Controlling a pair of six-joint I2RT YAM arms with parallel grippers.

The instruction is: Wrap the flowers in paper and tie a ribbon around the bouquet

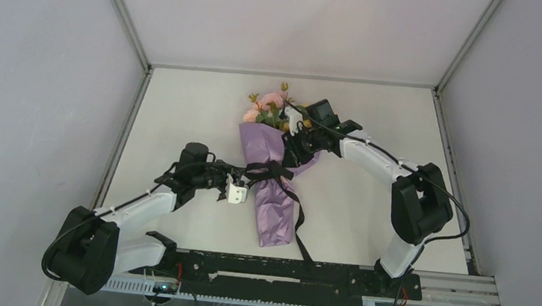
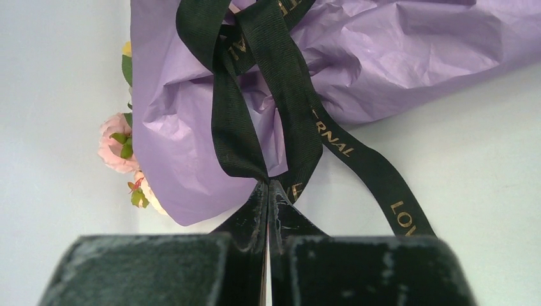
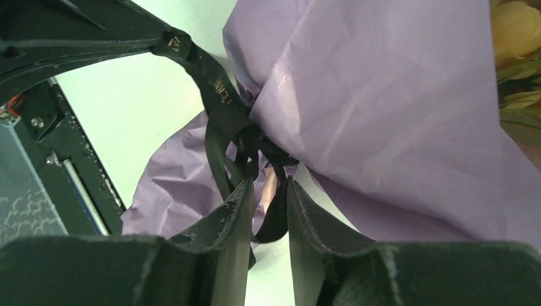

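As the floppy, narrow black ribbon (image 2: 233, 127) likely slips, take it beside its knot (image 3: 254, 141), where the left gripper (image 2: 268, 186) pinches it, the right gripper (image 3: 268, 194) part-open around it.

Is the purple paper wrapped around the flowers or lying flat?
Wrapped: the paper forms a cone, flowers poking out its wide end, ribbon crossing it.

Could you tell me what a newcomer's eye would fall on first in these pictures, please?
The purple-wrapped bouquet lying in the middle of the table, pink and yellow flowers at its far end. A black ribbon with gold lettering crosses its waist; the left gripper pinches it from the left, and the right gripper sits at the knot, jaws slightly apart.
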